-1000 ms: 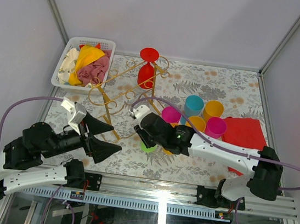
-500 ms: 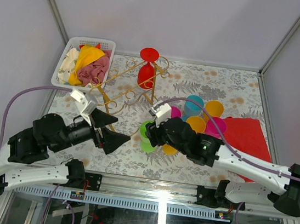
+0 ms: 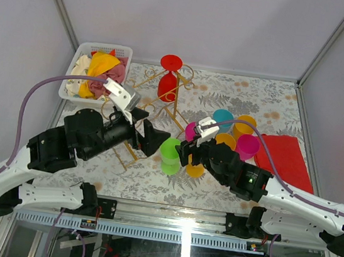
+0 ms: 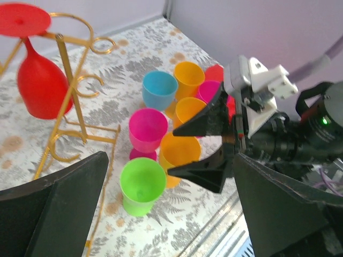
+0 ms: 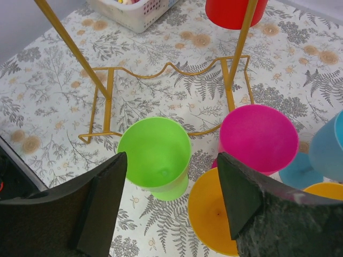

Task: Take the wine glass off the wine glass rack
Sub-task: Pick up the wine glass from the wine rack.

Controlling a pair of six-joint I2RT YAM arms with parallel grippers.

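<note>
While both arms reach over the patterned bench [image 3: 271, 94], the right gripper [image 5: 171, 156] is released, its two black fingers [image 5: 102, 198] spread wide and holding nothing. A green wine glass [image 5: 154, 152] stands upright on the bench just ahead of that gap, apart from both fingers. It sits just beside the foot of the gold wine glass rack [image 5: 107, 101], clear of its rails. The left gripper [image 3: 151, 130] is spread fully too, empty, hovering near the green glass from the other side.

From overhead, the left arm hides part of the rack's lower frame, and the right gripper's fingertips are hard to make out. In the right wrist view the red bowl is cut off at the top edge.

A red wine glass [image 3: 168, 85] hangs bowl-down from the rack's rails, well beyond both grippers. A pink cup [image 5: 258, 138] and an orange cup [image 5: 214, 211] stand just beside the green glass.
</note>
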